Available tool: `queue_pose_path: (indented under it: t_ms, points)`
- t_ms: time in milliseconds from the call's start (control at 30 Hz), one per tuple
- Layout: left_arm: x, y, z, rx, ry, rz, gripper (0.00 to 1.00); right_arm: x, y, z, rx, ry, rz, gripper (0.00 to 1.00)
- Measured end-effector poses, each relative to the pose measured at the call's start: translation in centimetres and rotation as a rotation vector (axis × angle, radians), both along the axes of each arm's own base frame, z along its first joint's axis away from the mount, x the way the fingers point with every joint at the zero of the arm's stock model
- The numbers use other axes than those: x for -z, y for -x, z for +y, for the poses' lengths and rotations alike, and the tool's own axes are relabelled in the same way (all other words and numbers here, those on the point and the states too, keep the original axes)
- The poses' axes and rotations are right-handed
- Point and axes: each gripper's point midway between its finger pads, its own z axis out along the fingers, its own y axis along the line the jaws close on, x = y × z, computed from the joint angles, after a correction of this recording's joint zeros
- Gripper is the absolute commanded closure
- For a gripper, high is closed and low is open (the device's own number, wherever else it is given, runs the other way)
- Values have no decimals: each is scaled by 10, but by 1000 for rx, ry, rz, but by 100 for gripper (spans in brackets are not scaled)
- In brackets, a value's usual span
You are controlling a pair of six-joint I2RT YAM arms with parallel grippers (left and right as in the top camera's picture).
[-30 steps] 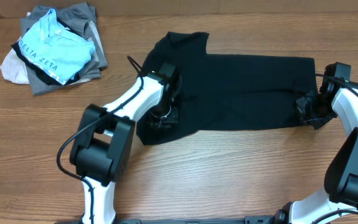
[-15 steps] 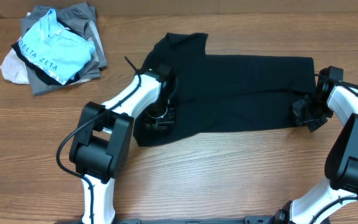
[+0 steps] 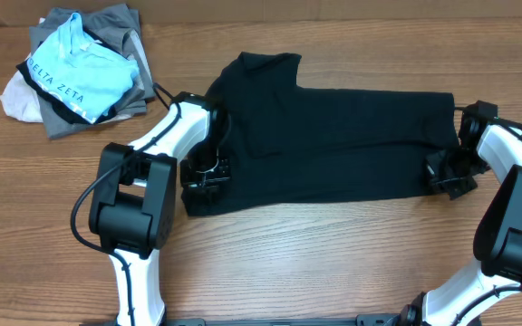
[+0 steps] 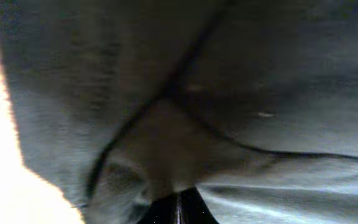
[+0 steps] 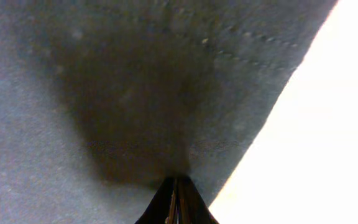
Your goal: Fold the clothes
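Overhead: black T-shirt (image 3: 333,136) lies stretched across table (image 3: 315,263); left gripper (image 3: 205,174) pinches one end, right gripper (image 3: 449,172) pinches the opposite end, fingers pressed together on fabric.

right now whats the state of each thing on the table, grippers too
black t-shirt: lying flat, stretched lengthwise, pinched at both ends
left gripper: shut on the black t-shirt
right gripper: shut on the black t-shirt
clothes pile: heaped, light blue shirt on top, apart from both arms
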Motion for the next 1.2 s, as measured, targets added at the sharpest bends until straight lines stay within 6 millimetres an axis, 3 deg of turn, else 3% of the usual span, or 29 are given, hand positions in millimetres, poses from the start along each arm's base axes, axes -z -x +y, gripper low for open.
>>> queue_pose_path:
  t_ms: [267, 400, 433, 567, 667, 767, 867, 967, 1200]
  points:
    - [-6, 6, 14, -3, -86, -5, 96, -20, 11, -14, 22, 73, 0, 96]
    - [-36, -8, 16, -20, -84, -135, 96, -39, 12, -18, 22, 111, -30, 96]
    - [-45, -13, 15, -22, -76, -175, 91, -42, 13, -19, 24, 115, -33, 95]
    - [-89, -30, 8, -34, -24, -359, 80, -56, 18, -18, 29, 119, -21, 75]
    - [-105, -47, -4, -53, 52, -466, 65, -66, 9, -19, 1, 114, -48, 48]
    - [-107, -61, -19, -69, 131, -510, 53, -75, -8, -11, -59, 64, -121, 21]
    - [-104, -63, -32, -74, 173, -505, 41, -79, -16, 1, -125, 2, -163, 7]
    - [-92, -66, -48, -67, 208, -488, 36, -80, -20, 12, -172, -50, -188, 3]
    - [-54, -82, -79, -55, 300, -462, 37, -81, -21, 20, -221, -84, -206, 3]
